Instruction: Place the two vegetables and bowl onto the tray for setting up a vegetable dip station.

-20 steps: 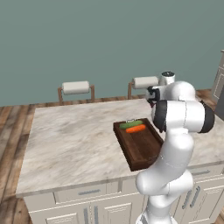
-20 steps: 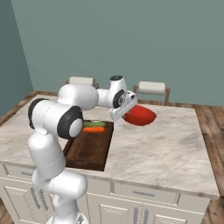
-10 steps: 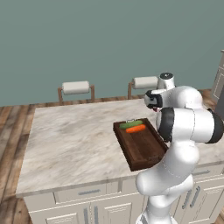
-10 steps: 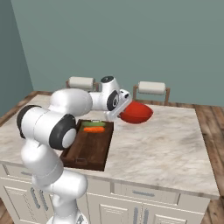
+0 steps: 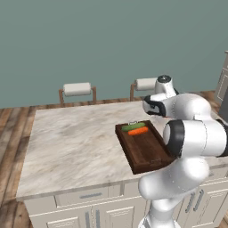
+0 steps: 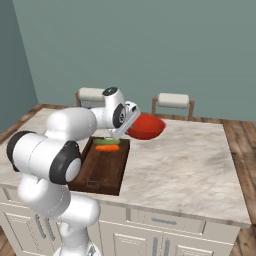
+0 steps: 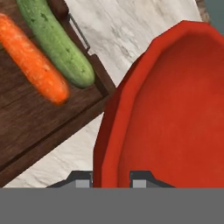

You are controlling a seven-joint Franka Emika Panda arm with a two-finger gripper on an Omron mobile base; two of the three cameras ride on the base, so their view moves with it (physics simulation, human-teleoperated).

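Note:
My gripper (image 6: 130, 128) is shut on the rim of the red bowl (image 6: 146, 126), which hangs tilted above the marble counter just beyond the far right corner of the dark wooden tray (image 6: 102, 172). In the hand view the bowl (image 7: 175, 109) has its rim between my gripper's (image 7: 111, 177) fingertips (image 7: 81, 180). The orange carrot (image 6: 107, 148) and the green cucumber (image 6: 106, 142) lie side by side at the tray's far end. They also show in the hand view, carrot (image 7: 33, 65) and cucumber (image 7: 57, 43) on the tray (image 7: 26, 127), and from the left base as carrot (image 5: 138, 131), cucumber (image 5: 132, 127) and tray (image 5: 147, 153).
The tray sits on a marble island counter (image 5: 71, 147) with bare surface to its left and to its right (image 6: 180, 165). Two stools (image 6: 92, 93) (image 6: 173, 100) stand behind the island. The near half of the tray holds nothing.
The arm has carried the bowl a little leftward in the right base view, closer to the tray's far end. The carrot and cucumber have not moved.

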